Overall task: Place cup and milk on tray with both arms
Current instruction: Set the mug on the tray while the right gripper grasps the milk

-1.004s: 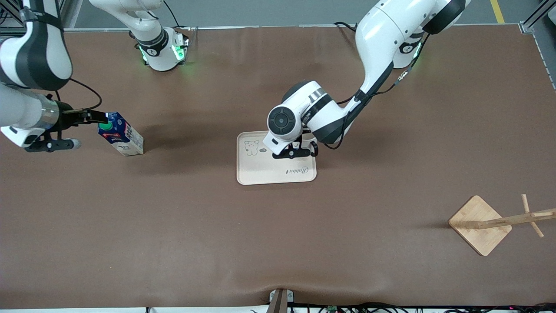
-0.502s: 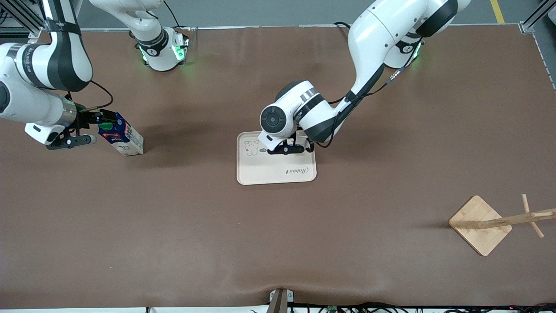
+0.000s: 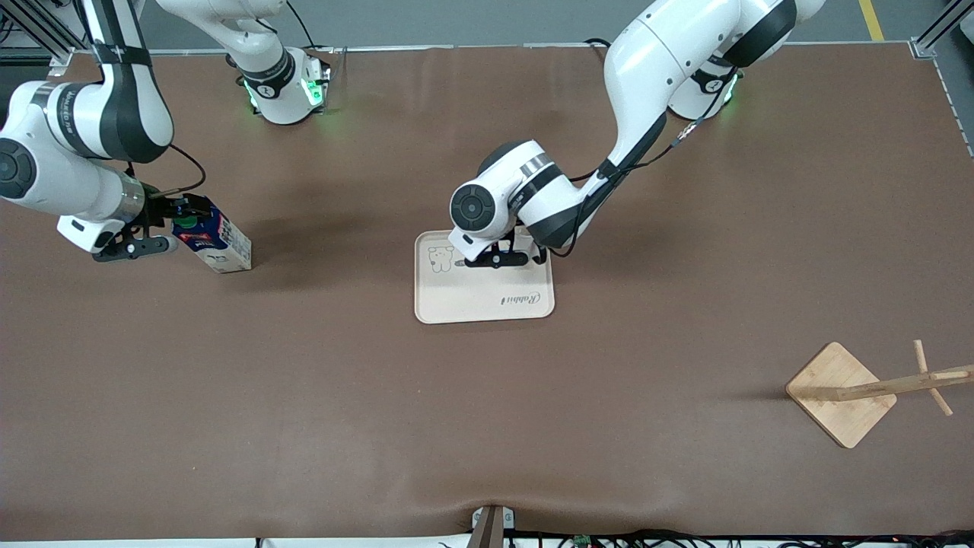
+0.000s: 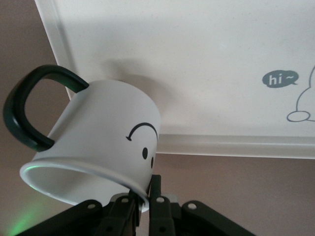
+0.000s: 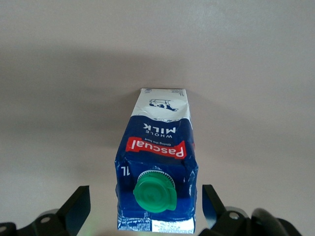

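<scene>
Left hand pinching cup rim | right hand straddling milk

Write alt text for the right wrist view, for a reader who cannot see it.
A dark-blue Pascual whole milk carton with a round green cap stands upright on the brown table, seen from above. The right gripper is open, one black finger on each side of the carton's top, not touching it.
</scene>
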Controlling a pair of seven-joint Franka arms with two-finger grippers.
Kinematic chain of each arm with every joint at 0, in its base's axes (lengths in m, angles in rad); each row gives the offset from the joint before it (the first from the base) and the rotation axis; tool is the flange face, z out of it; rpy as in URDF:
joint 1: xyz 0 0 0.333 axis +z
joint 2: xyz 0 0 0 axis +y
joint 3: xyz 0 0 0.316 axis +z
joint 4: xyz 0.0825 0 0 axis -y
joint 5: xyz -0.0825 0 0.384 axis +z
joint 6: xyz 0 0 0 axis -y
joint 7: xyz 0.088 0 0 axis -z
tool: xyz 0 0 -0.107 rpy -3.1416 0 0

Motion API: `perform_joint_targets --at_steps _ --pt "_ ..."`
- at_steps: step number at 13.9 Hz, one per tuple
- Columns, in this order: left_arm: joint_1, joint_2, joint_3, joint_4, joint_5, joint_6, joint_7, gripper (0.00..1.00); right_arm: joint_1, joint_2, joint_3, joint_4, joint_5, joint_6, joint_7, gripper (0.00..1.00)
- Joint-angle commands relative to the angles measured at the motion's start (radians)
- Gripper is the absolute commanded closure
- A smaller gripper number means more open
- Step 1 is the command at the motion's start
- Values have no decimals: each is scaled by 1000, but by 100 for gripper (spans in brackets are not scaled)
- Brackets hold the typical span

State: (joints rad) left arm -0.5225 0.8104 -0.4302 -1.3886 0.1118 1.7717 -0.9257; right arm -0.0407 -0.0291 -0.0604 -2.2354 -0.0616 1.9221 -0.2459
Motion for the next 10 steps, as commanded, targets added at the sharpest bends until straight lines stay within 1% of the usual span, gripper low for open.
perform_joint_targets --at_steps 1,2,3,4,7,10 --pt "-28 19 25 34 -8 -21 7 70 -15 -41 7 -38 -38 17 -15 0" --pt "-28 15 34 34 -7 -23 8 52 -16 -41 7 -38 -40 17 -15 0" --pt "-28 13 36 36 -6 -23 10 15 -21 -40 7 -39 -38 17 -15 0" --pt "-28 10 38 37 -6 -23 16 0 -21 -40 7 -49 -40 20 -13 0" --pt "-28 6 41 71 -6 -28 64 0 -21 -40 7 -67 -40 49 -9 0" --pt "-25 -8 39 100 -6 -109 68 0 -21 -38 7 -84 -40 72 -10 0"
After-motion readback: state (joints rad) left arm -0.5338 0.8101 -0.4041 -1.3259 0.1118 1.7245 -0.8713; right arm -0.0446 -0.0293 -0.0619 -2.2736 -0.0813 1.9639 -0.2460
